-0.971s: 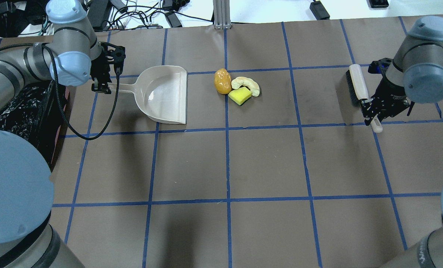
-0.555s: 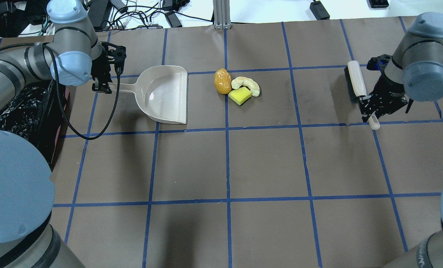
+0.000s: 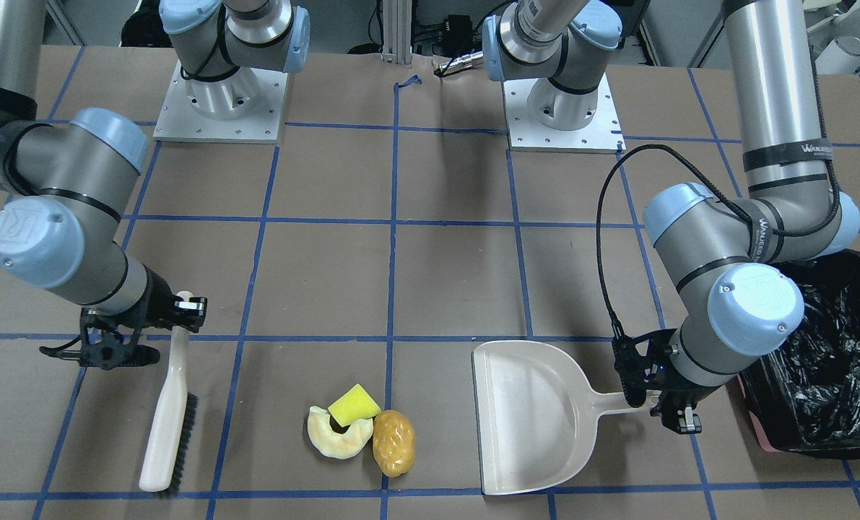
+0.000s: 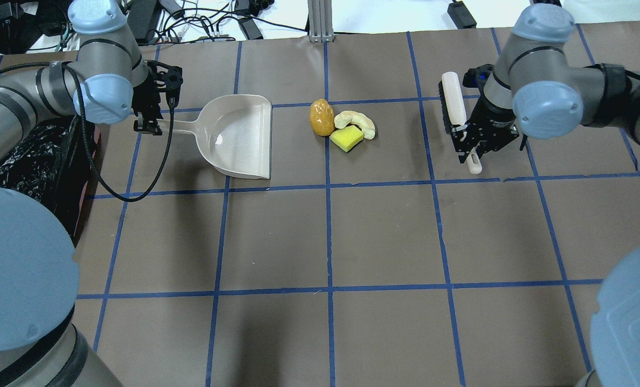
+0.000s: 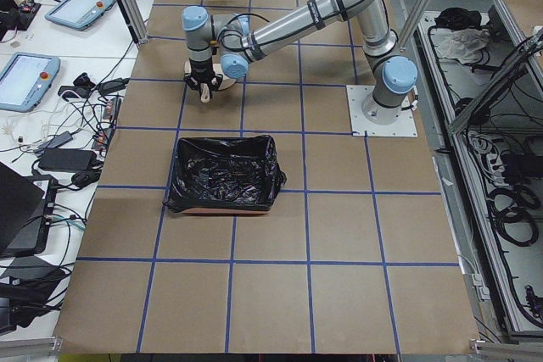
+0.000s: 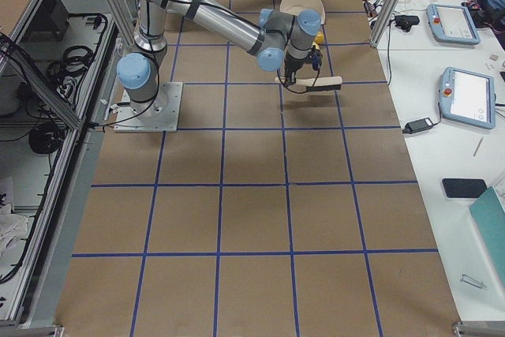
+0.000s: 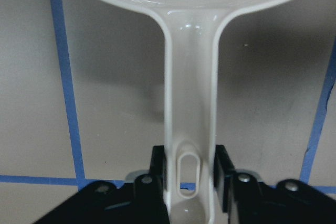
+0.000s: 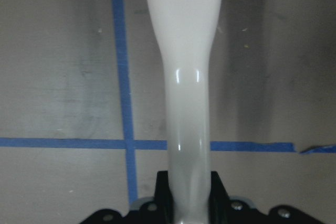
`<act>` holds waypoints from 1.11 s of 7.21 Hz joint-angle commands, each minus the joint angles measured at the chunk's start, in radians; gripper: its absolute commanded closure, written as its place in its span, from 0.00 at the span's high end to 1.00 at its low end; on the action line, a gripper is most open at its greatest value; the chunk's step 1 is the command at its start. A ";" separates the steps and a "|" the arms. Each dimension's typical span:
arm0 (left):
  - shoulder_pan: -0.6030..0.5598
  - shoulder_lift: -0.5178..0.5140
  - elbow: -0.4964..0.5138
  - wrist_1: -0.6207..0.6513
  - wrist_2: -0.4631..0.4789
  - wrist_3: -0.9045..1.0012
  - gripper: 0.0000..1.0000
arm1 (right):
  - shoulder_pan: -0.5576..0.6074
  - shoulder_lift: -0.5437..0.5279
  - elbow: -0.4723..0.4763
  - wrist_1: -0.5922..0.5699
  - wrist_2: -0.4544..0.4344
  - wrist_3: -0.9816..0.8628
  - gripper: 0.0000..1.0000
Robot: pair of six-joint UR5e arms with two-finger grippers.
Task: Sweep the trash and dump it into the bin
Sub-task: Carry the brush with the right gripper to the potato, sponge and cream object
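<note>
On the brown paper worktop (image 4: 384, 231), far left, sits the rectangular black-bag-lined bin (image 4: 35, 161). The left hand (image 4: 149, 126) clamps the beige plastic dustpan (image 4: 239, 137) by its handle. At centre, the golden-brown potato-shaped lump (image 4: 321, 117), pale cream curved slice (image 4: 356, 119) and yellow-green wedge (image 4: 346, 138) cluster together. The right hand (image 4: 467, 142) grips the cream-handled black-bristled brush (image 4: 453, 102).

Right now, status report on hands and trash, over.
Left hand shut on dustpan. Right hand shut on brush. Trash clustered between the two, unswept. Nothing seen blocking.

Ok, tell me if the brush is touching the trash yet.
Apart. The overhead view shows bare table between the brush and the nearest piece, the cream slice; the front view shows the same gap.
</note>
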 commanded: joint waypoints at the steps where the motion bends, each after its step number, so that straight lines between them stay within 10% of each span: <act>1: -0.001 0.001 0.000 0.000 0.000 -0.001 0.10 | 0.098 0.014 -0.005 -0.001 0.008 0.132 0.00; 8: -0.001 -0.003 0.000 0.000 0.002 -0.004 0.10 | 0.302 0.109 -0.094 -0.002 0.072 0.482 0.00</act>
